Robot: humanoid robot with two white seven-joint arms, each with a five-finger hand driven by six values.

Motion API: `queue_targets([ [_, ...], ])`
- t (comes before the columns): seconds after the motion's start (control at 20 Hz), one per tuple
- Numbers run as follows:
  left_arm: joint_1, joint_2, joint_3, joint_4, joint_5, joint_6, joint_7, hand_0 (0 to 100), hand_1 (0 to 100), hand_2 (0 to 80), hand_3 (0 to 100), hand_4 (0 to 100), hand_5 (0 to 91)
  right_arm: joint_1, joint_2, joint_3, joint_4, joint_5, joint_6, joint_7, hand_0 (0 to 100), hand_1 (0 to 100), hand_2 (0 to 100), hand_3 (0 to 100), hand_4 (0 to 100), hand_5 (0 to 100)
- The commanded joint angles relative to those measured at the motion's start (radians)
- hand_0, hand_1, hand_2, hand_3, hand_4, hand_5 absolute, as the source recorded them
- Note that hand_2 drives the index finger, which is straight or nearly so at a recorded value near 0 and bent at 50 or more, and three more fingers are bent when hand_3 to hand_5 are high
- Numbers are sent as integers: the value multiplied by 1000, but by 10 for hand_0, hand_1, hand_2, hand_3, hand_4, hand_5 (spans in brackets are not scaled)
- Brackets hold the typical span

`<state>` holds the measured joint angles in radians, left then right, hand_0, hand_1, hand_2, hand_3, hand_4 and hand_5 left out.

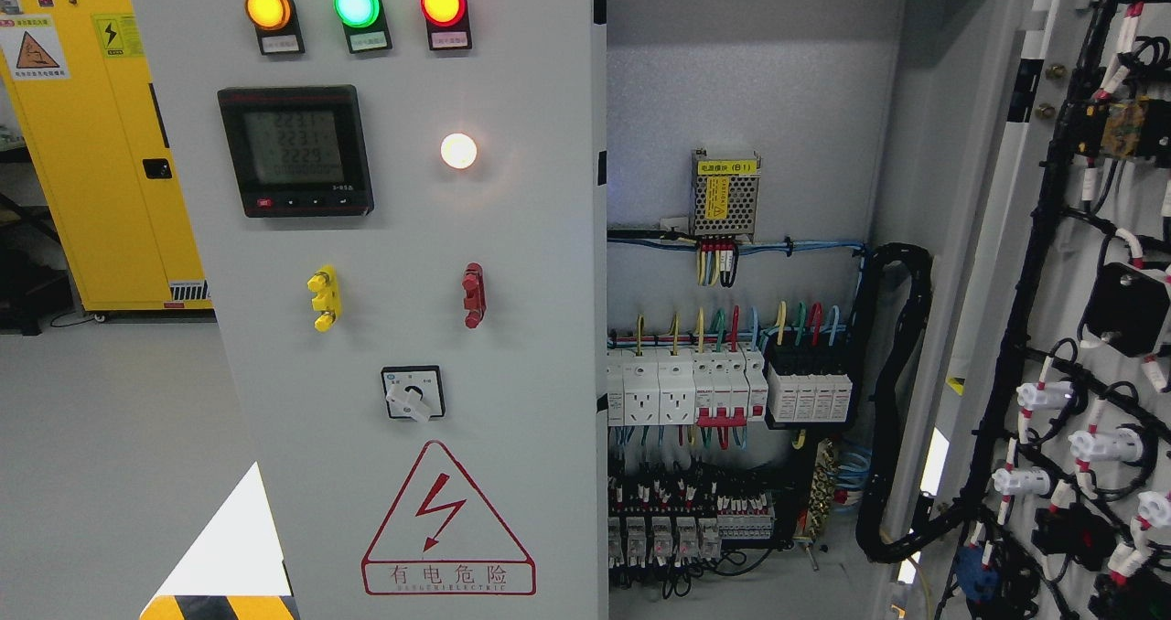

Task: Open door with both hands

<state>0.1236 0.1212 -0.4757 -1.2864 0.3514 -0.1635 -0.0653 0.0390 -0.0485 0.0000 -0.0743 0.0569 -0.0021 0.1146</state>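
Note:
A grey electrical cabinet fills the head view. Its left door (512, 327) is closed and carries three indicator lamps (356, 5), a digital meter (295, 151), a white lamp (458, 151), yellow and red handles (323, 298) and a rotary switch (413, 393). The right door (1052, 309) is swung wide open, its inner side with black wiring facing me. The cabinet interior (732, 373) shows breakers and coloured wires. Neither of my hands is in the picture.
A yellow storage cabinet (101, 144) stands at the far left on the grey floor (101, 465). A black cable loom (901, 400) hangs between the interior and the open door. A red warning triangle (446, 519) marks the left door.

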Motion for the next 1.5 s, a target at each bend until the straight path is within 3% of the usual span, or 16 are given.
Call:
queue_targets([
  [0.0,1,-181,299,813,-25,-99,-22,0,0,0,0,0,0,-1,1,21,1,3,1,-4,220,0,0,0,0,0],
  [0.25,-58,-204,295,1117,-32,-77,-71,0,0,0,0,0,0,-1,-1,23,-1,3,1,-12,220,0,0,0,0,0],
  [0.45,-61,-206,292,1207,-78,142,-99,0,0,0,0,0,0,-1,1,23,-1,3,-1,-19,220,0,0,0,0,0],
  [1.45,-61,-193,298,1214,-78,151,-77,0,0,0,0,0,0,1,12,21,-30,3,-3,-6,218,0,0,0,0,0],
])
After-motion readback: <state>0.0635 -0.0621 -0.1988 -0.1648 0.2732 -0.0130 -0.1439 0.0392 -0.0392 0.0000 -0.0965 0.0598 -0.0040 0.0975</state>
